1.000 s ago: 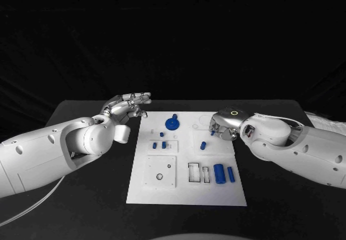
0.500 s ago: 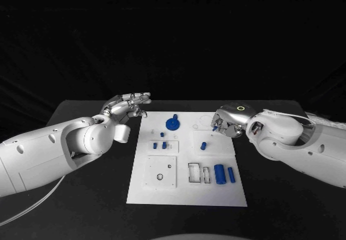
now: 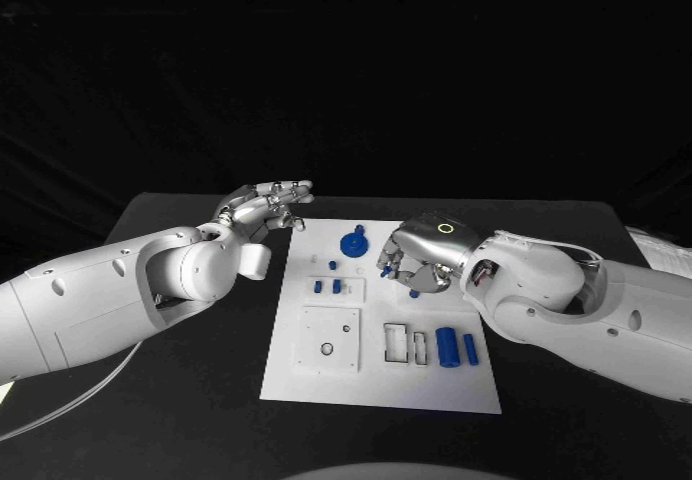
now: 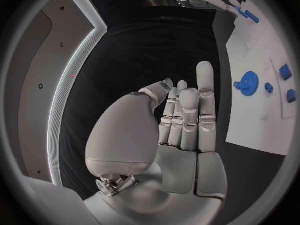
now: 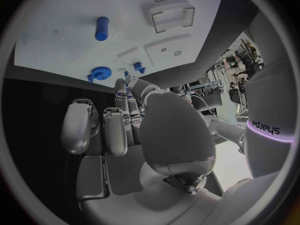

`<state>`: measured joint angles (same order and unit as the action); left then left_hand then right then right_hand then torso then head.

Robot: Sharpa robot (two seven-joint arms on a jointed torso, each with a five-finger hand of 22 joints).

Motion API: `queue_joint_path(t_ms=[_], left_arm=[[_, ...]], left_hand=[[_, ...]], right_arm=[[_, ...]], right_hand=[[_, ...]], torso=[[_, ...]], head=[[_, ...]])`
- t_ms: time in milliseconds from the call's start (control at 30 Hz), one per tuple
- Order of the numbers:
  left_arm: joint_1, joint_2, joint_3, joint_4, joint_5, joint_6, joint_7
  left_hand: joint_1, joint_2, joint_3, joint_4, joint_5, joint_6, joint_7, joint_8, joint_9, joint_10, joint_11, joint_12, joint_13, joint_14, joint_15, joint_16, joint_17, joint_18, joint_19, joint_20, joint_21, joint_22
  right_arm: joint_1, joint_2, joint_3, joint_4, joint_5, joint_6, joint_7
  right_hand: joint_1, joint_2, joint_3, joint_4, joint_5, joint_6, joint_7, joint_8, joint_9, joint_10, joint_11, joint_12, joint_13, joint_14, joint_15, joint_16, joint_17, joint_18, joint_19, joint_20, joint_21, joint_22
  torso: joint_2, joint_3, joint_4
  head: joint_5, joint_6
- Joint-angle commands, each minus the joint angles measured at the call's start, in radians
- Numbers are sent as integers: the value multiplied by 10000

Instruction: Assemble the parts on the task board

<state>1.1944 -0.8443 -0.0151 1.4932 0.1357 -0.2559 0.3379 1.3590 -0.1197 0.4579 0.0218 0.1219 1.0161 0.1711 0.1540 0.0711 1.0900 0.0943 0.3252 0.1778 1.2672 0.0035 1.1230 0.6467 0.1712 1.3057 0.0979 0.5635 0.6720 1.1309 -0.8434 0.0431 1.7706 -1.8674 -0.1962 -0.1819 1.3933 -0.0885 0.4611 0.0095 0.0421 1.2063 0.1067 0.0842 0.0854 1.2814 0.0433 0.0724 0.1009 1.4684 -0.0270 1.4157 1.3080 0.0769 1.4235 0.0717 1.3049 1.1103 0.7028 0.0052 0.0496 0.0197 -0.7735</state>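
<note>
A black table (image 3: 173, 400) sits before a black backdrop, and the white task board (image 3: 378, 385) lies flat in its middle. On the board's far part stands a blue gear-like part (image 3: 352, 242), with 3 small blue pieces near it: 1 (image 3: 333, 265) just in front of the gear and 2 (image 3: 327, 286) side by side on a thin raised white plate. Toward the near edge, 2 blue cylinders (image 3: 457, 346) lie parallel beside 2 raised rectangular frames (image 3: 395, 341), and a square white plate (image 3: 329, 339) with small holes sits to their left. The left hand (image 3: 267, 207) is raised just off the board's far left corner, apart from it, its fingers stretched nearly straight and close together with nothing in them; the left wrist view shows the palm (image 4: 181, 130) bare against the dark backdrop. The right hand (image 3: 420, 256) hangs over the board's right middle, back upward, fingers curled downward toward the surface. A blue piece (image 3: 415, 293) shows right at its fingertips in the head view, and the fingers hold it. The right wrist view shows those fingers (image 5: 119, 125) bent in together, the board (image 5: 56, 40) beyond them.
</note>
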Motion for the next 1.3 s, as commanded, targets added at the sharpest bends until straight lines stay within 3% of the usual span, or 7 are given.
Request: queue_joint_path(t_ms=[33, 233, 667, 1300], left_arm=[[2, 24, 6, 57, 44, 143, 62], [3, 34, 6, 109, 44, 165, 54], [3, 30, 6, 158, 43, 152, 45], [3, 23, 6, 152, 42, 189, 7]], left_hand=[[57, 24, -16, -61, 38, -57, 18, 29, -13, -60, -20, 47, 9, -71, 20, 40, -8, 91, -58, 20, -47, -10], [57, 24, -16, -61, 38, -57, 18, 29, -13, -60, -20, 47, 9, -71, 20, 40, -8, 91, -58, 20, -47, -10], [45, 5, -35, -102, 37, -150, 53, 42, -23, -188, 14, 132, 20, -100, 42, 54, -46, 86, -70, 34, -51, -7], [37, 9, -40, -109, 37, -179, 63, 48, -25, -229, 25, 163, 25, -112, 51, 57, -63, 84, -76, 40, -53, -5]], right_arm=[[-110, 200, -44, 48, -504, 183, -1], [-393, 617, -154, -27, -664, 378, 63], [-877, 1374, -309, -476, -856, 716, 189], [-1050, 1696, -356, -689, -922, 1196, 185]], right_hand=[[-91, 31, 6, 67, 61, 49, 17, 40, 44, 49, 26, -55, -18, 640, -63, 66, 541, 113, 46, -18, 38, -13], [-99, 31, 8, 71, 60, 44, 20, 36, 44, 49, 29, -59, -22, 638, -63, 60, 532, 116, 43, -23, 31, -26], [-103, 35, 17, 70, 61, 31, 25, 25, 43, 43, 31, -69, -32, 638, -63, 59, 528, 122, 36, -33, 18, -49], [-110, 38, 24, 71, 61, 19, 32, 14, 42, 35, 36, -78, -43, 637, -62, 58, 526, 124, 33, -42, 12, -59]], torso=[[22, -2, -17], [12, 0, -15], [6, 7, -13], [9, 11, -22]], head=[[209, -84], [378, -154], [548, -266], [562, -342]])
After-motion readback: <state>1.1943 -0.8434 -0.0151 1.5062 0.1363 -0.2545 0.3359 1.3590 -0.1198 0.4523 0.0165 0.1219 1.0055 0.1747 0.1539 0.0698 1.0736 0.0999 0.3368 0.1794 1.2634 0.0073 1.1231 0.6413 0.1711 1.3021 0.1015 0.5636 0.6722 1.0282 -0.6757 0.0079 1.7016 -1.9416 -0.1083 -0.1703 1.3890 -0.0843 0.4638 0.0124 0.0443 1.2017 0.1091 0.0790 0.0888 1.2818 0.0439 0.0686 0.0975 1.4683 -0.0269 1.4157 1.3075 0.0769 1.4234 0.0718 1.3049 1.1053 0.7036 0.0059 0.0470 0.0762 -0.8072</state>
